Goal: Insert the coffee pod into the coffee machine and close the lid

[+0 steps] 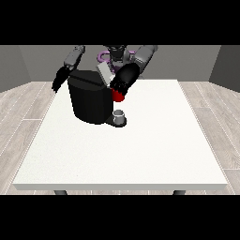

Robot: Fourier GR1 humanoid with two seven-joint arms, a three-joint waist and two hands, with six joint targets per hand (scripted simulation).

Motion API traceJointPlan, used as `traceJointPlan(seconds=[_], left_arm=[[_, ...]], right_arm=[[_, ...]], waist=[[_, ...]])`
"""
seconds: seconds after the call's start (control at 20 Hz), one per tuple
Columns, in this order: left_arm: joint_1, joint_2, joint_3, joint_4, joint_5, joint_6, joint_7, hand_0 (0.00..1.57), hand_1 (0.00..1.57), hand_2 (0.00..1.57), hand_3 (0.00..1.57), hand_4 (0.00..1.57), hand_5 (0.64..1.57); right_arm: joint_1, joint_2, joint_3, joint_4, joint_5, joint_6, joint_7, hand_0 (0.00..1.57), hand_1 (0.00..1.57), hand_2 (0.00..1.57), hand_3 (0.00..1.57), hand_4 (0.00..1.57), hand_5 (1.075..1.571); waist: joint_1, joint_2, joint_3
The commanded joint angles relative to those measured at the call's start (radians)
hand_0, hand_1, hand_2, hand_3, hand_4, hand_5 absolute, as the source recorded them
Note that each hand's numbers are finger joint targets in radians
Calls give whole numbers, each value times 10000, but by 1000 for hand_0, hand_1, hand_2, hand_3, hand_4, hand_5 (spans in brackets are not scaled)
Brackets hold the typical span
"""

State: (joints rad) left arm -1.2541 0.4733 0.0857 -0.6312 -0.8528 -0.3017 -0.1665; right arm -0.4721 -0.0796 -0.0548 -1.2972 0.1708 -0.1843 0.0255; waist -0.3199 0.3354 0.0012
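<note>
- We see a large white desk (140, 154) on a pale plank floor, with the robot small at the far edge, both arms reaching over it.
- A black coffee machine (89, 98) stands on the far left part of the desk, a bulky dark block with a low base sticking out to its right.
- On that base sits a small grey cup-shaped thing (119, 116); we cannot tell whether it is the pod, so we call it only a grey thing.
- A pale grey lid (104, 71) rises tilted above the machine's top, not lying flat.
- A red thing at the machine (118, 96) shows at its upper right side, just above the grey thing.
- The hand at the view's right (124, 80) is at the machine's upper right corner, just above the red thing and beside the lid; how its fingers lie we cannot tell.
- The hand at the view's left (59, 79) hangs beyond the machine's left side, near the desk's far left corner, apart from the machine; its dark fingers point downward and look straight, holding nothing.
</note>
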Motion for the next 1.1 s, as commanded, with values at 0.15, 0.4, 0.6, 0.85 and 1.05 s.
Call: traceJointPlan(seconds=[0.15,0.4,0.6,0.85,1.05], left_arm=[[-152,3,379,24,115,778,-361,1206,1206,1179,956,0,1571],[-137,32,417,119,51,909,-477,1212,1212,1186,971,0,1571],[51,371,228,88,-132,755,-1111,1250,1250,1216,940,0,1571],[-839,1028,243,-57,-377,651,-1168,999,999,1023,718,0,1571],[-460,671,65,-27,-671,1257,-1115,510,510,776,600,0,1571]], right_arm=[[-217,-51,-13,-217,66,-89,64,0,0,0,0,0,1571],[243,215,348,-230,172,-23,-179,0,0,0,0,41,1571],[-18,143,165,-352,179,-213,172,0,0,0,0,99,1571],[-359,-193,40,81,262,-53,-329,0,0,0,0,218,1571],[-273,106,187,-125,269,-202,-210,0,0,0,0,185,1571]], waist=[[-156,379,-13],[-423,534,-12],[-93,340,-13],[-206,1100,-7],[-274,824,-8]])
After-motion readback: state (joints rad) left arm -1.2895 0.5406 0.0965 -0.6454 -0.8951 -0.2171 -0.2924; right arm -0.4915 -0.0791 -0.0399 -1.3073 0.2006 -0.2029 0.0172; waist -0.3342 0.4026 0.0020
